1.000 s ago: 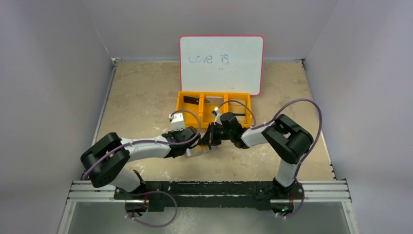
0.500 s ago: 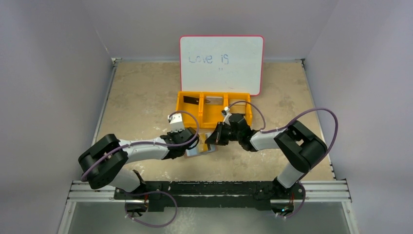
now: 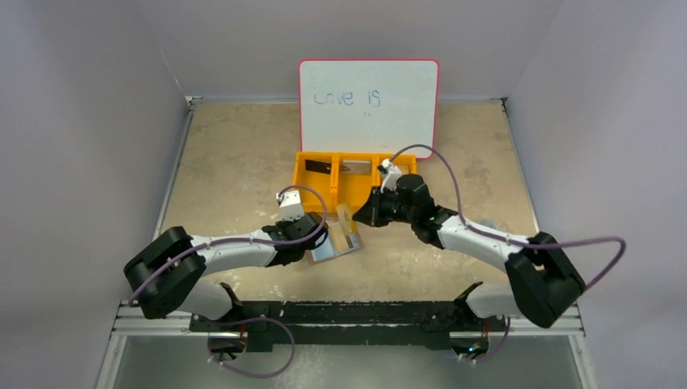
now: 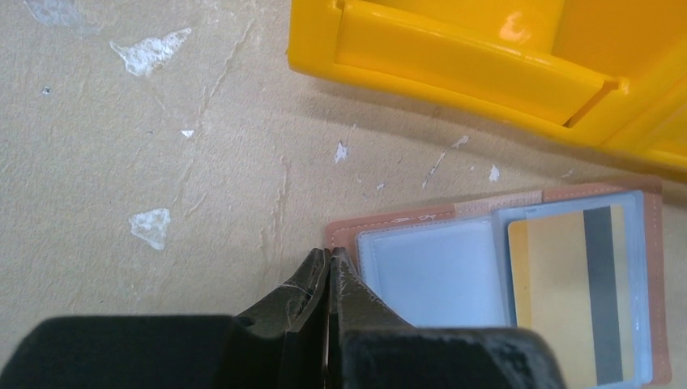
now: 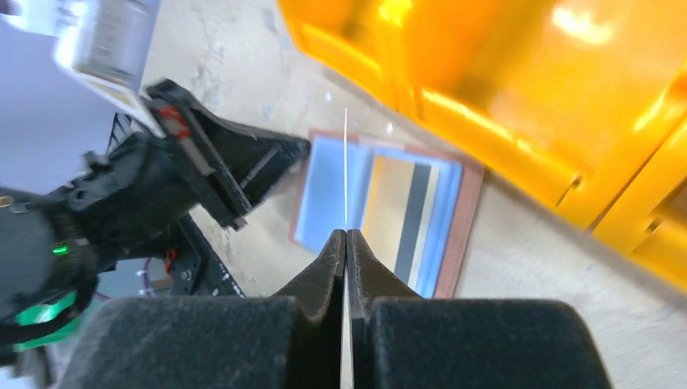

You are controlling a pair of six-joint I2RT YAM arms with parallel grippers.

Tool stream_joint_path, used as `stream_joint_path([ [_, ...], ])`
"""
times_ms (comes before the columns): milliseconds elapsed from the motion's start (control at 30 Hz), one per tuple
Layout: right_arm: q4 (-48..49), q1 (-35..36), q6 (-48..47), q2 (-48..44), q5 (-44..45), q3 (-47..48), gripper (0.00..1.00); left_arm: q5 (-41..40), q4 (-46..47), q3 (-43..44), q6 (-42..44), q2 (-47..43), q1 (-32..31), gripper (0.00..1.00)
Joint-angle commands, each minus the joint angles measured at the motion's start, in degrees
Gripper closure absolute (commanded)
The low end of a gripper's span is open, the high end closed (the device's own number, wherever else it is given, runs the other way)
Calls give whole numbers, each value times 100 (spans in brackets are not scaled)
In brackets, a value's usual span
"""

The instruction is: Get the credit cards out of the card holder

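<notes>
The brown card holder (image 3: 336, 245) lies open on the table in front of the orange tray; it also shows in the left wrist view (image 4: 421, 217) and the right wrist view (image 5: 463, 227). A beige card with a dark stripe (image 4: 571, 296) sits in its clear right pocket. The left pocket looks empty. My left gripper (image 4: 328, 255) is shut, tips touching the holder's left corner. My right gripper (image 5: 346, 235) is shut on a thin card (image 5: 346, 162), seen edge-on and held above the holder. In the top view that card (image 3: 346, 217) looks beige.
The orange three-compartment tray (image 3: 334, 191) stands just behind the holder, with a black card (image 3: 318, 168) in its left compartment and a greyish card (image 3: 354, 168) in the middle one. A whiteboard (image 3: 369, 105) leans behind the tray. The tray's wall is close to both grippers.
My right gripper has pulled back to the right and away from the holder, with a card between its fingers. The left gripper has stayed at the holder's corner.
</notes>
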Motion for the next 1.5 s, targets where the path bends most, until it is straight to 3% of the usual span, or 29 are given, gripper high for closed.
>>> stream_joint_path([
  [0, -1032, -63, -1624, -746, 380, 638, 100, 297, -523, -70, -37, -211, -3, 100],
  [33, -1210, -91, -1859, -889, 524, 723, 100, 296, -528, -57, -25, -284, -15, 100],
  [167, -1975, -340, -2989, -1427, 1676, 1082, 100, 190, -728, 48, -24, -643, -11, 80],
  [300, -1894, -587, -4270, -1930, 3063, 1177, 100, 99, -905, 160, 55, -999, -11, 60],
  [367, -1970, -889, -4664, -1915, 3310, 1372, 100, 42, -1043, 261, 89, -1080, -10, 56],
  [600, -3377, -1542, -6123, -871, 1583, 2669, 100, 5, -1249, 562, 254, -1197, -11, 54],
  [900, -4642, -1700, -7528, -294, 193, 3213, 100, 238, -1205, 716, 441, -1654, -11, 51],
  [1200, -5399, -1700, -8239, 697, 101, 3653, 100, 300, -1144, 744, 429, -1967, -11, 46],
  [1467, -5277, -1700, -8570, 1230, 109, 3786, 100, 318, -1157, 805, 432, -2124, -11, 42],
])
